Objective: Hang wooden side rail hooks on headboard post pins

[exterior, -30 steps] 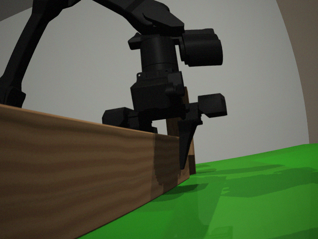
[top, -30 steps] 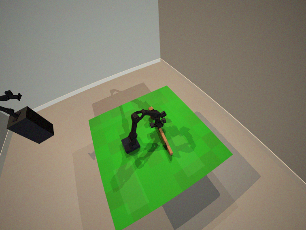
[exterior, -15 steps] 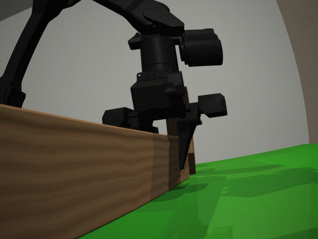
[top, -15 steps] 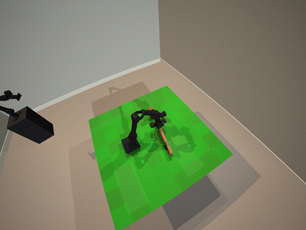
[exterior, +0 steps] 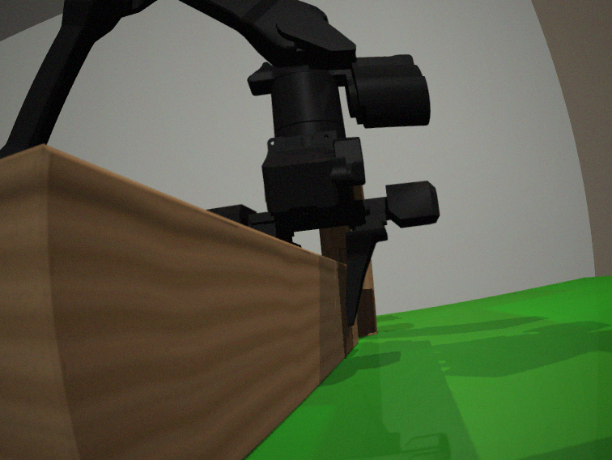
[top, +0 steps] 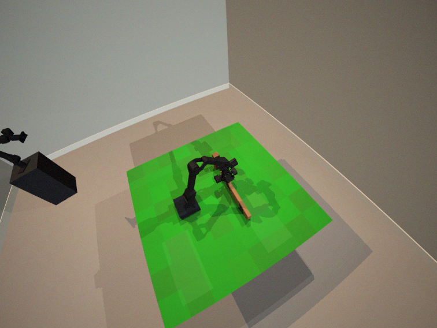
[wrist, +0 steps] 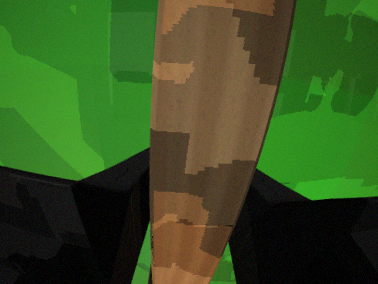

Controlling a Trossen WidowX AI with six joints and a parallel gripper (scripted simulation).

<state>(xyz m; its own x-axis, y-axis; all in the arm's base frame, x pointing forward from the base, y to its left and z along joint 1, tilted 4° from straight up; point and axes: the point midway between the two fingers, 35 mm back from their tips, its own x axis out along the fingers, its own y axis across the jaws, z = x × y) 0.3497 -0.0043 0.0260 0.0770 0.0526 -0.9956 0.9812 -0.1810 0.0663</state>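
Leftward in the exterior view, the wooden rail's (top: 239, 199) (exterior: 197, 291) (wrist: 215, 120) near end could swing or drag if the arm lifts unevenly; rightward, the gripper's (top: 226, 178) (exterior: 321, 316) (wrist: 200, 200) fingers stand partly closed, clamping the rail's sides, just before the post (top: 215, 155) (exterior: 367, 311), where misaligned hooks could miss the pins.
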